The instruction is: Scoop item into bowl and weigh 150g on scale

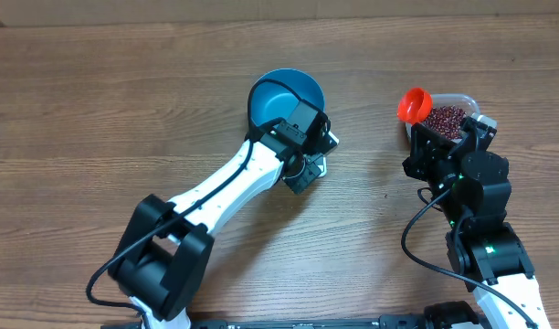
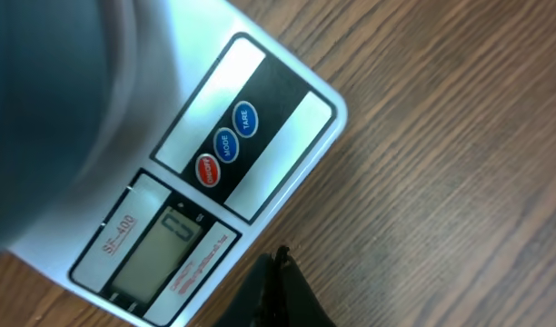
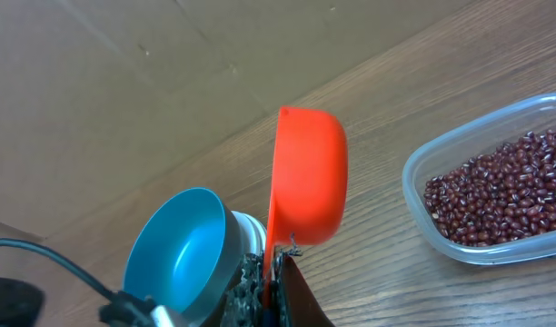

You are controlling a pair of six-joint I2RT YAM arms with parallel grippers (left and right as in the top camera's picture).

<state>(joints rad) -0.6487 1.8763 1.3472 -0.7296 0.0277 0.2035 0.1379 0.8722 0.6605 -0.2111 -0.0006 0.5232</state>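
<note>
The blue bowl [image 1: 278, 96] stands on the white scale [image 2: 260, 136] and its inside shows bare blue [image 3: 178, 250]. In the overhead view my left arm covers most of the scale. My left gripper [image 2: 280, 262] is shut on nothing, its tips just off the scale's front edge, beside the display [image 2: 164, 241]. The right gripper [image 3: 276, 259] is shut on the handle of an orange-red scoop [image 3: 307, 177], which hangs over the table between bowl and tub. In the overhead view the scoop [image 1: 414, 105] looks empty. The beans [image 3: 505, 186] lie in the clear tub.
The clear plastic tub [image 1: 461, 99] sits at the right, partly under my right arm [image 1: 467, 174]. Bare wooden table [image 1: 97, 110] stretches to the left of the bowl. Both arm bases stand at the table's near edge.
</note>
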